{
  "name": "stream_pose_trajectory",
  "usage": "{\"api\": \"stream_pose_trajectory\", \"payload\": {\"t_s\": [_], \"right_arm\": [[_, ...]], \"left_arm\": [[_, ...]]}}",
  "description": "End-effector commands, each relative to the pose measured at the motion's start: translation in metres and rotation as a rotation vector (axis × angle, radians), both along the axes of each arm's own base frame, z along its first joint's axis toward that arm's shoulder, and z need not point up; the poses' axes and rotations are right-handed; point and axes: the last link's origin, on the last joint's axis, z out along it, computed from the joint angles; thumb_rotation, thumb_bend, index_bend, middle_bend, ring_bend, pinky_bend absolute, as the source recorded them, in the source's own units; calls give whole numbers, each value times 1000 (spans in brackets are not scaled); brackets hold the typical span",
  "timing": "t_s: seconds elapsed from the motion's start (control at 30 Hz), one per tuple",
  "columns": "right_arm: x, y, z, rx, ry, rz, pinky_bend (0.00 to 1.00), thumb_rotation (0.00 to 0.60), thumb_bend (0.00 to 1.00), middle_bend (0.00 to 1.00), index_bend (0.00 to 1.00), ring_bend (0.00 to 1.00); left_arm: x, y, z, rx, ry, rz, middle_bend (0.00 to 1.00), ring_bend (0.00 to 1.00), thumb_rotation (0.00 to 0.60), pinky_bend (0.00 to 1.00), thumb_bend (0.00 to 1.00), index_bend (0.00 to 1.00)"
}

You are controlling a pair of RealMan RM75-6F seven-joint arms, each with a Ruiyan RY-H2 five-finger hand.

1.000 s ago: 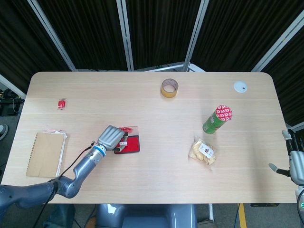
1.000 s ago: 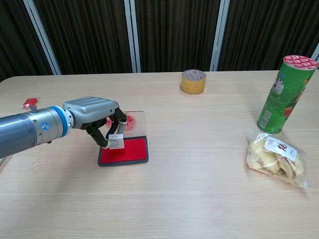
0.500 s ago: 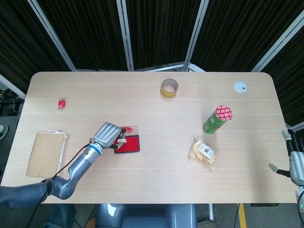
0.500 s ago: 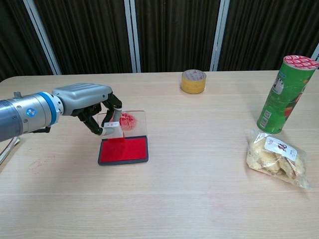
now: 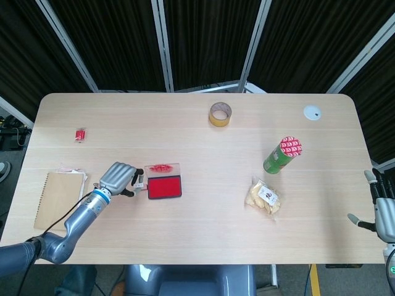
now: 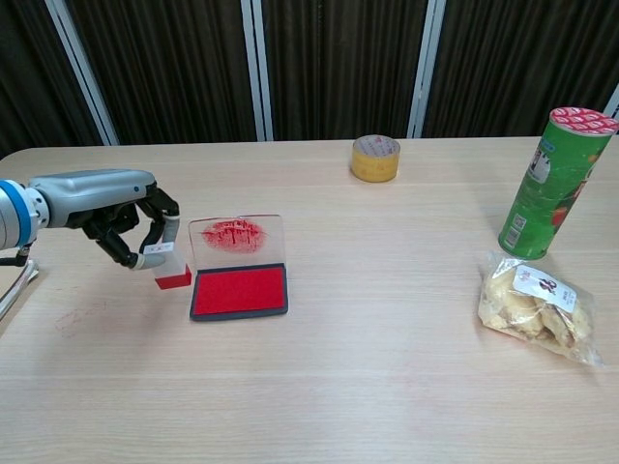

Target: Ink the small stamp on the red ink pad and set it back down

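Note:
The red ink pad (image 6: pixel 239 291) (image 5: pixel 164 187) lies open on the table, its clear lid (image 6: pixel 237 238) smeared with red ink behind it. My left hand (image 6: pixel 116 208) (image 5: pixel 119 177) is just left of the pad and pinches the small stamp (image 6: pixel 171 266) (image 5: pixel 138 182), whose red inked face is low over the table, beside the pad. My right hand (image 5: pixel 384 213) shows only at the far right edge of the head view, off the table, fingers apart and holding nothing.
A roll of yellow tape (image 6: pixel 375 158) sits at the back centre. A green can (image 6: pixel 546 184) and a snack bag (image 6: pixel 537 303) stand at the right. A notebook (image 5: pixel 59 198) and a small red item (image 5: pixel 79 134) lie to the left, and a white disc (image 5: pixel 312 112) far right.
My left hand lifted the stamp off the ink pad and carried it leftward, lowering it beside the pad's left edge. The right hand stayed still.

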Motion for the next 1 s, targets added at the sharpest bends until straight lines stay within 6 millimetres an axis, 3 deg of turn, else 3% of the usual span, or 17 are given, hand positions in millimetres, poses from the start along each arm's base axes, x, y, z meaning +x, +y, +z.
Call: {"api": "stream_pose_trajectory", "payload": {"t_s": [0.03, 0.73, 1.0], "right_arm": [[0, 0, 0, 1, 0, -1, 0, 600, 0, 0, 0, 0], [-2, -1, -1, 6, 3, -11, 0, 600, 0, 0, 0, 0], [-1, -1, -1, 5, 2, -9, 0, 600, 0, 0, 0, 0]], "left_arm": [[-7, -1, -2, -12, 5, 14, 598, 887, 600, 884, 500, 605], [-18, 0, -20, -48, 39, 35, 587, 881, 600, 876, 500, 586], [-20, -1, -19, -46, 54, 36, 427, 871, 600, 868, 477, 457]]}}
